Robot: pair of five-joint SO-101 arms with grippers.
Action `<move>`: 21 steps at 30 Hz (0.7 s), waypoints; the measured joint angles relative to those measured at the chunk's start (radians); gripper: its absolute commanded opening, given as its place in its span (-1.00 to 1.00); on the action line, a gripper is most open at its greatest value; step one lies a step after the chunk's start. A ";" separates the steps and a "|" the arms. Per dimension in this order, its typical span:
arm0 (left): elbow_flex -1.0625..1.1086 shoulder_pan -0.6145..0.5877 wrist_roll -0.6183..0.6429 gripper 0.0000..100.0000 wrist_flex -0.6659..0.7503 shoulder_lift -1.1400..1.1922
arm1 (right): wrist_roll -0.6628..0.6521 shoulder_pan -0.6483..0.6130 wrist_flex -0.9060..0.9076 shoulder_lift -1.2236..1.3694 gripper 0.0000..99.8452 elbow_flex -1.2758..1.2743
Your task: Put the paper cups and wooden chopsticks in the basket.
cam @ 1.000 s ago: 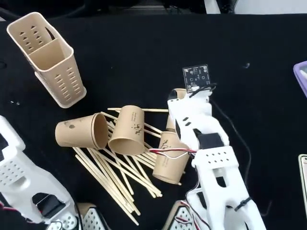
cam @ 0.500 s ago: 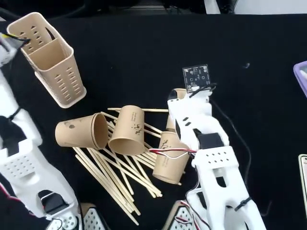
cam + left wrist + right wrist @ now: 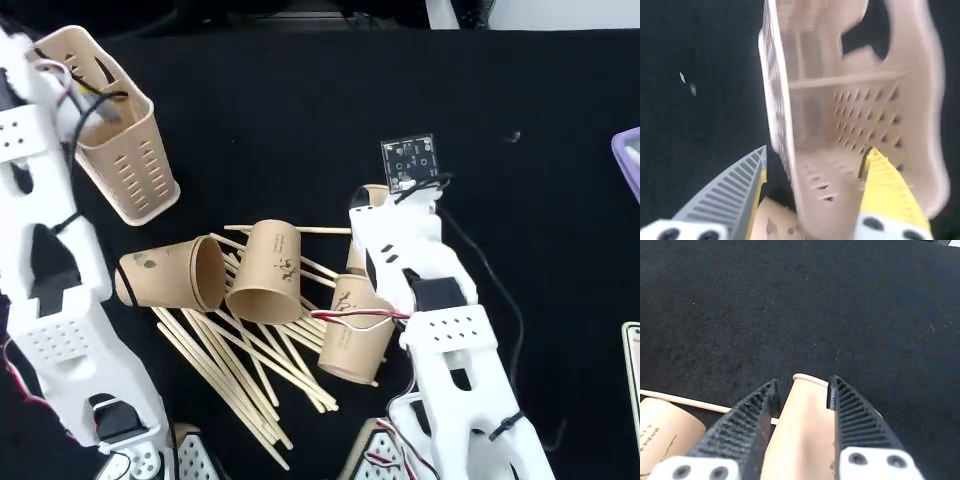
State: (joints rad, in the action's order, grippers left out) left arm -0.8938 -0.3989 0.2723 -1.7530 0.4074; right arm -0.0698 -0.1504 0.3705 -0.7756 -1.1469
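Note:
The beige slotted basket (image 3: 120,130) stands at the table's far left. My left gripper (image 3: 816,149) is open at its far-left end, a grey finger (image 3: 730,195) outside one wall and a yellow finger (image 3: 885,190) on the other side. Three paper cups lie on their sides mid-table: one (image 3: 165,275), one (image 3: 268,270) and one (image 3: 355,335), over a scattered pile of wooden chopsticks (image 3: 240,370). Just beyond them, my right gripper (image 3: 803,381) is part open over another lying paper cup (image 3: 805,430).
A purple object (image 3: 628,155) shows at the right edge, with a pale flat item (image 3: 632,370) below it. Both arm bases stand along the front edge. Bare black tabletop lies behind and to the right of the pile.
My left arm has swung from the near-left corner up along the left side to the basket, and its gripper now straddles it. The right arm, cups and chopsticks have not moved.

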 measured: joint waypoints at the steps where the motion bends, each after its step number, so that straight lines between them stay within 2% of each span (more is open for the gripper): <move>1: 0.028 0.000 -0.002 -0.38 0.000 0.000 | 0.000 0.000 0.000 0.000 -0.68 0.000; 4: 0.069 -0.005 0.000 -0.52 0.000 0.000 | 0.000 0.000 0.000 0.000 -0.68 0.000; 8: 0.089 -0.005 0.000 -0.97 0.003 0.000 | 0.000 0.000 0.000 0.000 -0.68 0.000; 10: 0.089 0.011 0.000 -0.89 0.005 0.000 | 0.000 0.000 0.000 0.000 -0.68 0.000; 14: 0.089 0.069 -0.051 -0.94 0.011 0.000 | 0.000 0.000 0.000 0.000 -0.68 0.000; 21: 0.072 0.196 -0.341 -0.94 0.140 0.000 | 0.000 0.000 0.000 0.000 -0.68 0.000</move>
State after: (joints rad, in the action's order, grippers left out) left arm -0.8216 -0.2025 -0.0683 -1.6134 0.4074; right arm -0.0698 -0.1504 0.3705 -0.7756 -1.1469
